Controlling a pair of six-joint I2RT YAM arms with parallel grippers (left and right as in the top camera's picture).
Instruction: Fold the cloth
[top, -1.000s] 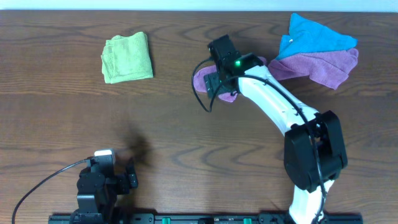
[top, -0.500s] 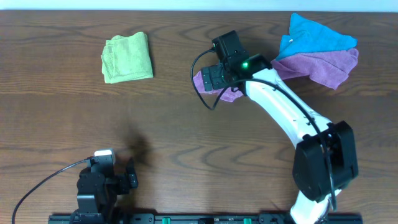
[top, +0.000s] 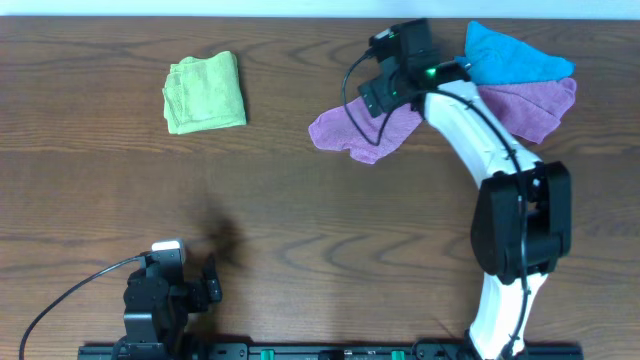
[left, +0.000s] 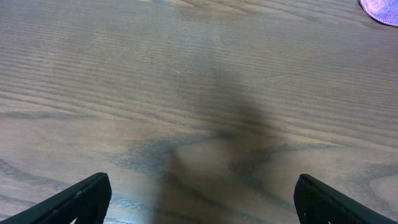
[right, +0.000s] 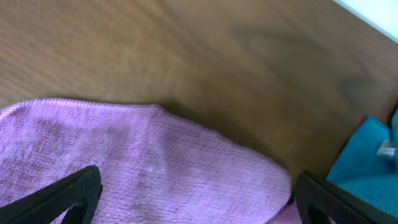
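L claw open, retracted; R claw open, outstretched.

Splayed tool, table, probably cloth corner

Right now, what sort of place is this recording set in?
Probably a robotics test bench rather than a home: a wood-grain table carries a left arm and a right arm mounted at its near edge, plus cloths laid out: a magenta cloth, a green cloth and a blue cloth.

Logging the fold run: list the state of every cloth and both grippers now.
Magenta cloth: loose on the table, rumpled, not held.
Green cloth: folded.
Blue cloth: bunched, atop lavender cloth.
Lavender cloth: crumpled, partly covered.
Left gripper: open, empty.
Right gripper: open, over magenta cloth.
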